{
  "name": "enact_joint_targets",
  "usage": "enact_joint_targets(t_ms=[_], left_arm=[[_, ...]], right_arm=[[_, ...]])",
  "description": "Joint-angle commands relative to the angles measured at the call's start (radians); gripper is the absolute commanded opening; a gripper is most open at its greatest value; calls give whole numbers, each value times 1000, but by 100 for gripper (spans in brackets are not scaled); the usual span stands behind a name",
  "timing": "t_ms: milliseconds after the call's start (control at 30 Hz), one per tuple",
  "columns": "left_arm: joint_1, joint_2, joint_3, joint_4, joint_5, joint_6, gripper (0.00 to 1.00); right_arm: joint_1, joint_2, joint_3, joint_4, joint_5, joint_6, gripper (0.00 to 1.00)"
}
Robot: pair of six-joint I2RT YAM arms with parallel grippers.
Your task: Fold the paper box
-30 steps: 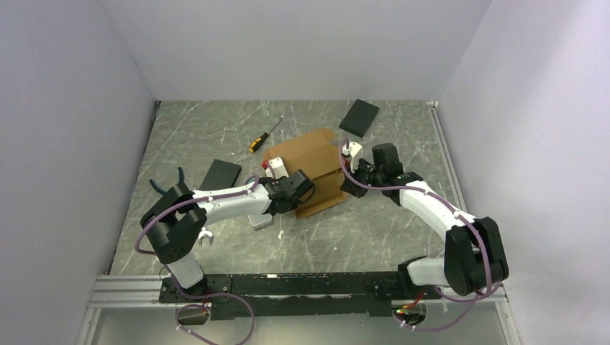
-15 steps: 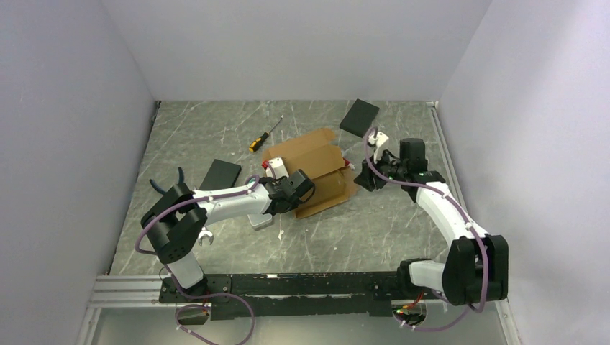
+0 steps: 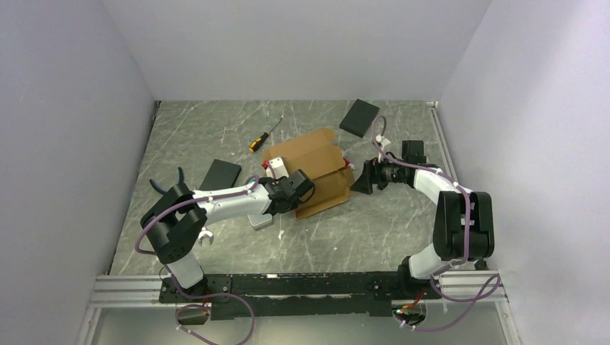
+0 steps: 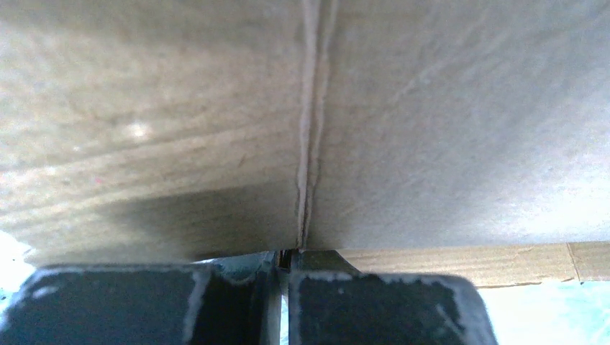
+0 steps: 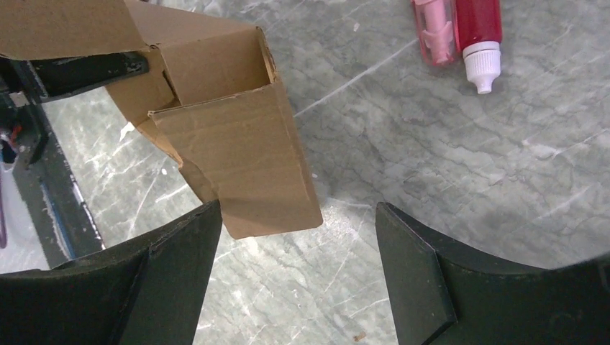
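Observation:
The paper box (image 3: 311,167) is a tan, partly folded cardboard sheet in the middle of the table. My left gripper (image 3: 293,191) sits at its near-left part; in the left wrist view cardboard (image 4: 302,108) fills the frame. A crease runs down into the shut fingers (image 4: 374,309), which pinch the box's edge. My right gripper (image 3: 360,180) stands open just off the box's right end. In the right wrist view an end flap (image 5: 244,172) hangs free beside the left finger (image 5: 180,273). The flap's lower corner and bare table show between the fingers of this gripper (image 5: 298,277).
A yellow-handled screwdriver (image 3: 262,135) lies behind the box. One black slab (image 3: 359,117) is at the back right, another (image 3: 220,175) to the left. A grey tin (image 3: 260,219) sits under the left arm. A red and pink pen-like pair (image 5: 464,29) lies right of the box.
My right gripper has opened, let go of the box's right end and drawn back to the right; the end flap now hangs free. The left gripper has not moved.

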Motion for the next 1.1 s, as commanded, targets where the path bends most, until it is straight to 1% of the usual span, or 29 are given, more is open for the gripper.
enact_joint_targets(t_ms=[0,200,400,667,833,967,1067], left_arm=[[-1,2,-40,3,23,13,0],[-2,-9,-53,16,27,26,0],[-2,-21,-64,28,26,29,0],[-1,4,-44,14,32,23,0],[-2,4,-44,8,26,14,0],[-2,12,-35,-2,28,10,0],[-2,13,-33,-10,24,6,0]], right_arm=[[-15,3,49,23,-159,-58,82],[-43,61,102,20,-245,-83,82],[-43,146,167,-72,-297,-155,81],[-24,182,212,-220,-365,-278,74],[-6,162,207,-257,-364,-321,70],[11,146,200,-257,-340,-322,67],[45,128,189,-238,-317,-308,65]])
